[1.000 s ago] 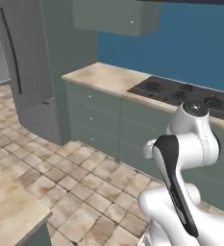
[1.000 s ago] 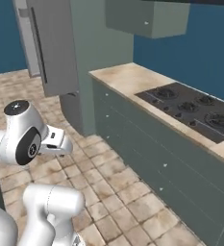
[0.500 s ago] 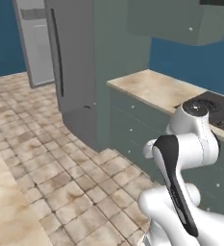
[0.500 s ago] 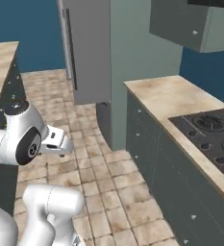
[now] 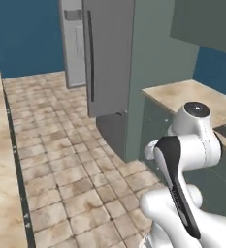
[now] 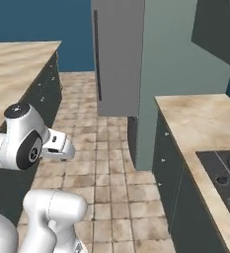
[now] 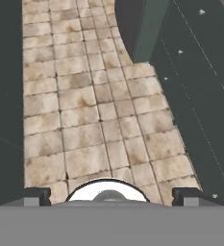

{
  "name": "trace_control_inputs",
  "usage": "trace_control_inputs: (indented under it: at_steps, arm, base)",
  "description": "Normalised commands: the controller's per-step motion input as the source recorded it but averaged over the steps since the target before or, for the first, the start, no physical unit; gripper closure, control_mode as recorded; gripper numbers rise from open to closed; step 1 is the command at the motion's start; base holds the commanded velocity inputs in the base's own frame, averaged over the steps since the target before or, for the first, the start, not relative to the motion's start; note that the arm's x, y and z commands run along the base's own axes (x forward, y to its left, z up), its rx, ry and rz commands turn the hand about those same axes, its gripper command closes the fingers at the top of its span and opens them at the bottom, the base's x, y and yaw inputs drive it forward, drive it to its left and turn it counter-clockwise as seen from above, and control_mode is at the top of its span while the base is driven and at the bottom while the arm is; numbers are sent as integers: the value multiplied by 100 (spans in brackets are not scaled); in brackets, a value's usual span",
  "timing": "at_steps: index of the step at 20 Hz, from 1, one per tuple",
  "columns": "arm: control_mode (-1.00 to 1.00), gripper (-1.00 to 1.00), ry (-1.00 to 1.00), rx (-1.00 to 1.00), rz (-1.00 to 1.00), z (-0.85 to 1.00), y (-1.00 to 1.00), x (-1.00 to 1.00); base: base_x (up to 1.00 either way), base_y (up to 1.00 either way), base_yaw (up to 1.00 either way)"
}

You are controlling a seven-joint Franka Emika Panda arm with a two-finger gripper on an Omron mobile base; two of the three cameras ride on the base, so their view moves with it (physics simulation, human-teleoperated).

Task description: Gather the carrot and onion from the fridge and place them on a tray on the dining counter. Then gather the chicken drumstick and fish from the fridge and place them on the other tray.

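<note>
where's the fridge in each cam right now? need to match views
Left base view: fridge upper centre, grey doors open, dark vertical handle on the front.
Right base view: fridge top centre, the same handle near its left edge.
Hand view: can't tell; the dark base at the top edge may be the fridge's foot.
Shared landmark: the green-grey panel flanking the fridge, between it and the beige countertop.

fridge ahead across tiled floor, counter right of it, dining counter left

Bare tiled floor between beige counters.
</note>
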Motion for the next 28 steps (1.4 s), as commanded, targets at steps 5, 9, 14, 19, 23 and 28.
trace_control_inputs:
  at_steps: [5, 9, 14, 19, 23, 28]
  arm:
    - [100, -100, 0, 0, 0, 0, 0, 0]
    - [100, -100, 0, 0, 0, 0, 0, 0]
    - [100, -100, 0, 0, 0, 0, 0, 0]
    - [100, -100, 0, 0, 0, 0, 0, 0]
    - [100, -100, 0, 0, 0, 0, 0, 0]
    - [100, -100, 0, 0, 0, 0, 0, 0]
  base:
    - [98, 0, 33]
    - [93, 0, 26]
    - [78, 2, 19]
    - [77, 14, 5]
    - [82, 24, 0]
    - [72, 22, 0]
